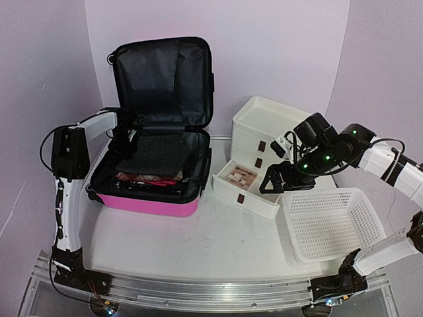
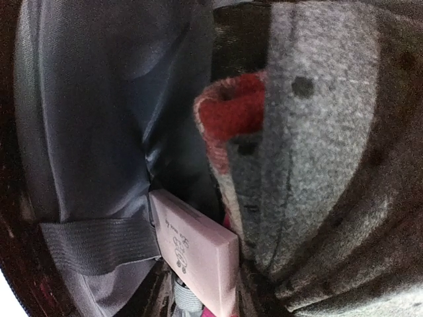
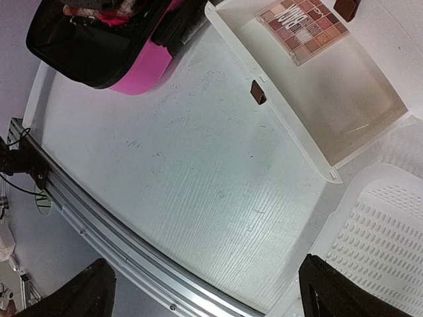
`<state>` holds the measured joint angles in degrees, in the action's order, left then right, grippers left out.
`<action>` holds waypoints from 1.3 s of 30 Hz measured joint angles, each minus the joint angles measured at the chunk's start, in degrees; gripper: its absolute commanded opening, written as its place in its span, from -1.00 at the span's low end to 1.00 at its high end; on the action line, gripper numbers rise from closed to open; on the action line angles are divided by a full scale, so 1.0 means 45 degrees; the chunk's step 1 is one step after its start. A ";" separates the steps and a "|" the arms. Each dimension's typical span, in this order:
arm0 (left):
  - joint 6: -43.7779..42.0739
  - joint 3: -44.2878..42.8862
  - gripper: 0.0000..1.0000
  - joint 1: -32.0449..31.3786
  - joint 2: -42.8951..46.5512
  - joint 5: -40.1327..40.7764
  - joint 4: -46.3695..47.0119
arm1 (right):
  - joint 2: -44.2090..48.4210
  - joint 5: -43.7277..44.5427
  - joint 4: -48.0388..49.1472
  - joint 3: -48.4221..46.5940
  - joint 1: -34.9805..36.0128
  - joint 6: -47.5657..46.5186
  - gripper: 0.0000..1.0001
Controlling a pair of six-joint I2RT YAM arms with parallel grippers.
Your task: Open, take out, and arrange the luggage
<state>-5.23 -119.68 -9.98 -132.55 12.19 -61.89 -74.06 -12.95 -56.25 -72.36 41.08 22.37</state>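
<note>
The hot-pink luggage (image 1: 152, 203) lies open at the left, its black-lined lid (image 1: 162, 76) standing upright. Folded clothes fill it, a dark grey piece (image 1: 155, 153) on top. My left gripper (image 1: 127, 135) reaches into the case's back left corner. Its fingers show at the bottom edge of the left wrist view, which is filled by the grey fabric (image 2: 317, 165), a red fold (image 2: 234, 105), the black lining (image 2: 99, 119) and a pale pink box (image 2: 195, 254). My right gripper (image 1: 285, 183) hangs open and empty over the table beside the pulled-out drawer (image 1: 254, 198). Its fingertips (image 3: 92, 294) stand wide apart.
A white drawer stack (image 1: 264, 125) stands right of the luggage. Its lowest drawer (image 3: 344, 92) is pulled out with an eyeshadow palette (image 3: 305, 26) inside. A white mesh basket (image 1: 334, 224) sits at the front right. An aluminium rail (image 3: 119, 238) runs along the near edge.
</note>
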 measured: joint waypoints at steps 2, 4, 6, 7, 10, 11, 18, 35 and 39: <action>0.0185 0.0000 -0.38 -0.0063 0.0000 0.0175 -0.0019 | 0.0000 -0.0029 0.0000 0.0000 0.0000 0.0015 0.97; 0.0257 0.0000 -0.39 -0.0112 0.0000 0.0340 -0.0024 | 0.0000 -0.0039 0.0000 0.0000 0.0000 0.0034 0.97; 0.0287 0.0000 -0.39 -0.0146 0.0000 0.0471 -0.0024 | 0.0000 -0.0044 0.0000 0.0000 0.0000 0.0049 0.97; 0.0301 0.0000 -0.39 -0.0165 0.0000 0.0563 -0.0024 | 0.0000 -0.0044 0.0000 0.0005 0.0000 0.0049 0.97; 0.0476 0.0010 -0.34 -0.0228 0.0010 0.0903 -0.0019 | 0.0000 -0.0049 0.0000 0.0005 0.0000 0.0053 0.97; 0.0525 0.0024 -0.33 -0.0253 0.0029 0.1030 -0.0019 | 0.0000 -0.0049 0.0000 0.0005 0.0000 0.0053 0.97; 0.0840 0.0141 -0.31 -0.0136 0.0359 0.2832 -0.0010 | -0.0068 -0.0253 0.0005 0.0005 0.0000 0.0112 0.97; 0.0865 0.0597 -0.34 0.0724 0.0525 0.1205 0.0170 | -0.0340 -0.0505 0.0010 0.0005 0.0000 0.0350 0.97; 0.0913 0.0597 -0.38 0.0879 0.0510 0.0855 0.0126 | -0.0325 -0.0505 0.0010 0.0005 0.0000 0.0355 0.97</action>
<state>-1.13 -116.99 -6.02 -130.26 16.03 -61.32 -75.53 -15.22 -56.21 -72.34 41.08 23.97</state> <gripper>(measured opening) 0.318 0.984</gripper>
